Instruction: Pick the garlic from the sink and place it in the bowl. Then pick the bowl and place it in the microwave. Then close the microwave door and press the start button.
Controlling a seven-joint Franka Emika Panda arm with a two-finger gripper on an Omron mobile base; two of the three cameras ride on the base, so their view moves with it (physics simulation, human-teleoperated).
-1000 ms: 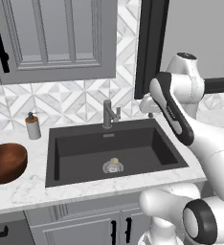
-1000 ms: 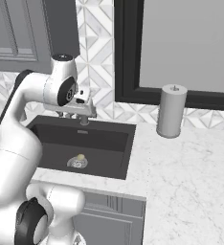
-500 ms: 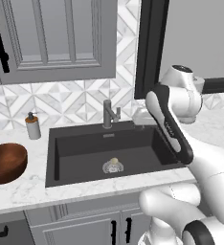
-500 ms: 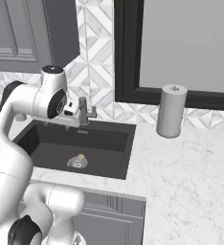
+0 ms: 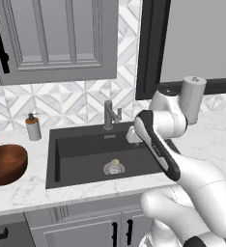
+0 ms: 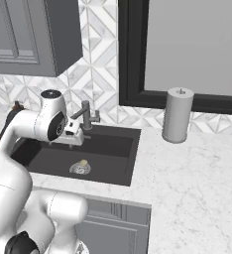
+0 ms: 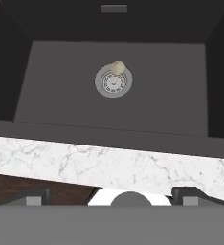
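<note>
Far left on the bench (image 5: 18,193), the bowl (image 5: 6,164) is sitting empty beside the sink (image 5: 76,147), waiting. Moving right, the garlic (image 5: 115,163) is lying on the sink floor, touching the rim of the drain (image 5: 113,168) on its faucet side. It is a rounded bulb with no clear long axis, and I cannot tell which way its tip is pointing. Right of it, the gripper (image 5: 132,135) is hanging above the basin with its jaws spread wide, holding nothing. From the hand view, the garlic (image 7: 117,68) is lying well ahead and below, almost centred from left to right, so the reach is looking like a straight descent forward into the basin.
</note>
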